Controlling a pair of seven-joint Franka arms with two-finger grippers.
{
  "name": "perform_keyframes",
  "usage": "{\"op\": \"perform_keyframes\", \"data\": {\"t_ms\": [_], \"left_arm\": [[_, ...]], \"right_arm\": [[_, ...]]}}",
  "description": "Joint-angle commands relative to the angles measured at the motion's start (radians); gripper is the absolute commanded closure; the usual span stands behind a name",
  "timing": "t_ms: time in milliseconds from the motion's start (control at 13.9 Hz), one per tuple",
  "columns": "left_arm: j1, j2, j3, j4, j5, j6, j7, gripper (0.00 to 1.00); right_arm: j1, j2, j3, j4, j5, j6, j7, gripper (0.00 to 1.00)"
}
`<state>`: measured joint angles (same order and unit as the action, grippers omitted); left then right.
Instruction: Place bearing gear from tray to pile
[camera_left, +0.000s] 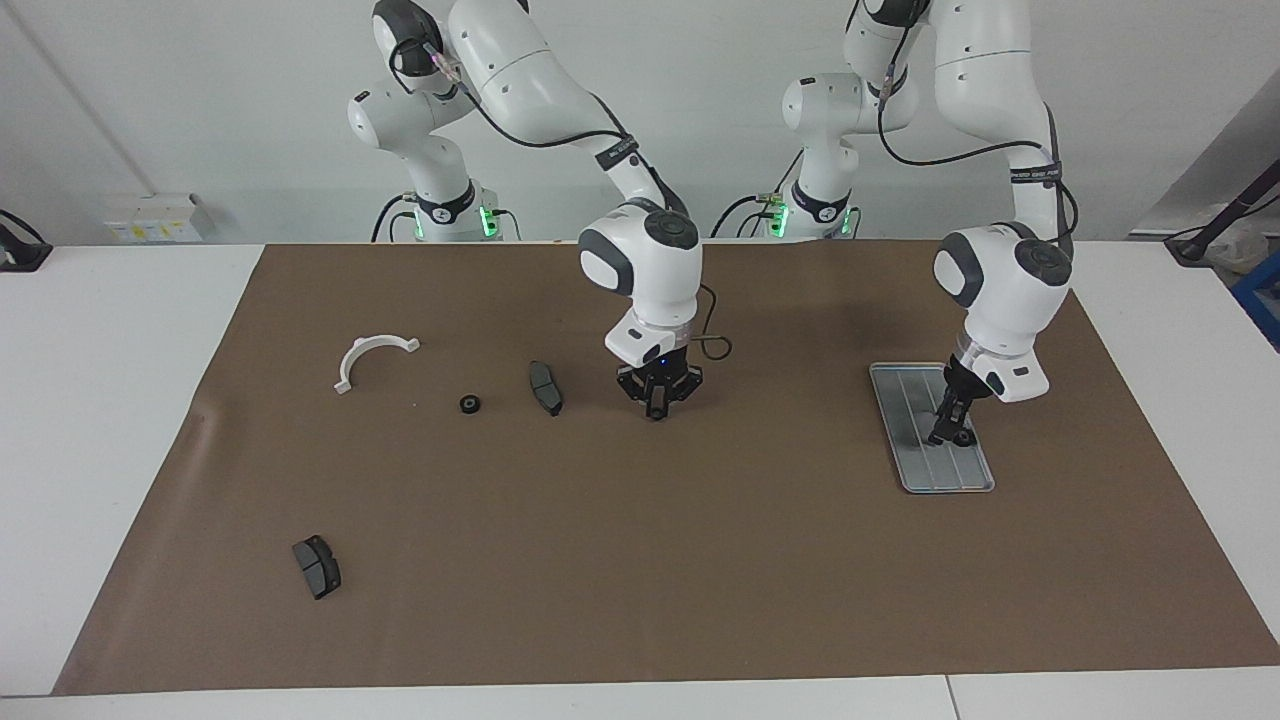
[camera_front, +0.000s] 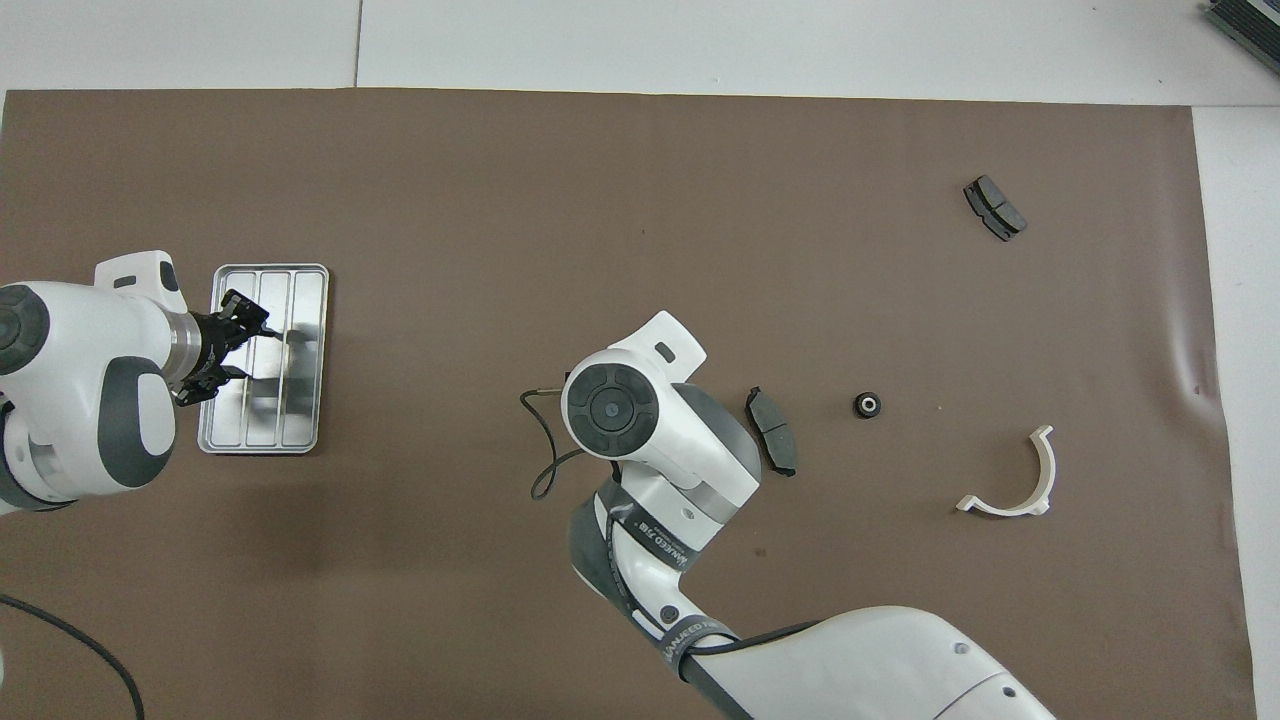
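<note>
L gripper (camera_left: 948, 428) is down in the tray (camera_left: 905, 440), tips at a small dark gear (camera_left: 962, 438) on the tray floor, toward the end farther from the robots. The fingers aren't clamped on it, just open around it. R gripper (camera_left: 656, 402) hangs over bare mat near table centre, waiting; fingers look pulled together, most likely something small in them.

Counts: 2 arms, 1 tray, 2 gears seen, 2 dark brake-pad pieces, 1 white half-ring bracket (camera_left: 370, 358).

2nd gear (camera_left: 470, 403) already sits w/ the pile, hole up, between the bracket and the 1st pad (camera_left: 546, 387); apart from both. 2nd pad (camera_left: 317, 566) lies well apart, farther from the robots, near the mat's edge at the R arm's end.

Tray sits at the L arm's end of the brown mat (camera_left: 700, 560), inside its border. Wide open mat between tray and pile; only the R gripper stands over that stretch.

Tray's long axis and grooves run toward/away from the robots, slightly skewed. Gear at the L gripper too small to read its facing.
</note>
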<state>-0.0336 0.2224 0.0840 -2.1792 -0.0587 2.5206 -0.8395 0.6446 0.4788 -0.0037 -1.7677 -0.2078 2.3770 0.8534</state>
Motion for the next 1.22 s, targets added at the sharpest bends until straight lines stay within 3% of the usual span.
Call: {"op": "perform_keyframes", "data": {"t_ms": [0,216,648,792,1151], "left_arm": [[0.001,-0.02,0.01,-0.005,0.049,-0.048,-0.018,0.37],[0.008,-0.02,0.01,-0.004,0.057,-0.042,-0.018,0.39],[0.009,-0.014,0.045,-0.001,0.057,0.013,-0.041,0.4],[0.006,-0.014,0.045,-0.004,0.057,0.017,-0.075,0.4],[0.006,-0.003,0.043,-0.01,0.057,0.066,-0.122,0.42]], "right_arm": [[-0.115,-0.112,0.014,-0.088,-0.021,0.002,-0.119,1.0],[-0.221,-0.154,0.014,-0.17,-0.019,0.01,-0.348,1.0],[-0.419,-0.138,0.018,-0.17,0.04,0.027,-0.719,1.0],[-0.471,-0.108,0.018,-0.162,0.112,0.105,-0.854,1.0],[-0.491,-0.028,0.021,-0.085,0.191,0.136,-0.936,0.99]]}}
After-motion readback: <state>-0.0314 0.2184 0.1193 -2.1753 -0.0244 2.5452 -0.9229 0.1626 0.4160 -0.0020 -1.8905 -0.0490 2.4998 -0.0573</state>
